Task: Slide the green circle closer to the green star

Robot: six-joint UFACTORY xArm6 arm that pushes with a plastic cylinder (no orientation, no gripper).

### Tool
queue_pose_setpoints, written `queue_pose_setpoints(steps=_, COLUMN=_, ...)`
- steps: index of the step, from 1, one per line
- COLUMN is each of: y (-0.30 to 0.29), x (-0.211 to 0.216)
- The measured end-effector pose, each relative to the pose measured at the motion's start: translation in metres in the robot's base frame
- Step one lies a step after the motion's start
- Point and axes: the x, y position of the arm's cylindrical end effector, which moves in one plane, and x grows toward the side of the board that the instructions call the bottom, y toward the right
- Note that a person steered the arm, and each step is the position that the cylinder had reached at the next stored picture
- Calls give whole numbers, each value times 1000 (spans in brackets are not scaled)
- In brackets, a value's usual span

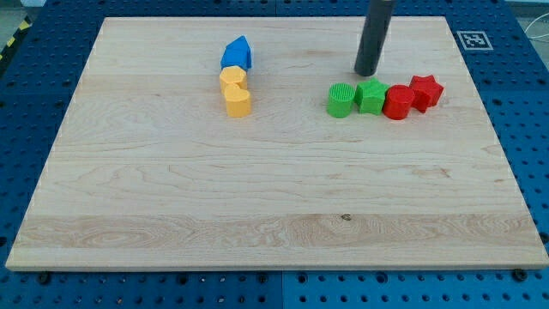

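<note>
The rod, having no jaws at all, is hanging with my tip (366,73) just behind the green star, which is already touching the green circle, so only a gentle nudge seems needed.

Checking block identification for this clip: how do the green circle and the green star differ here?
The green circle has a rounded outline; the green star looks angular and notched. The circle ends the row at the view's left; the star sits between it and the red blocks. My tip stands just behind the star. Both are green and touching.
</note>
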Motion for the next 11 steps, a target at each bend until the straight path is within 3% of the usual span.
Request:
queue_pose_setpoints(steps=5, y=-90, x=73)
queue_pose_setpoints(steps=8, y=-32, x=116)
queue_pose_setpoints(steps=11, y=8, x=119)
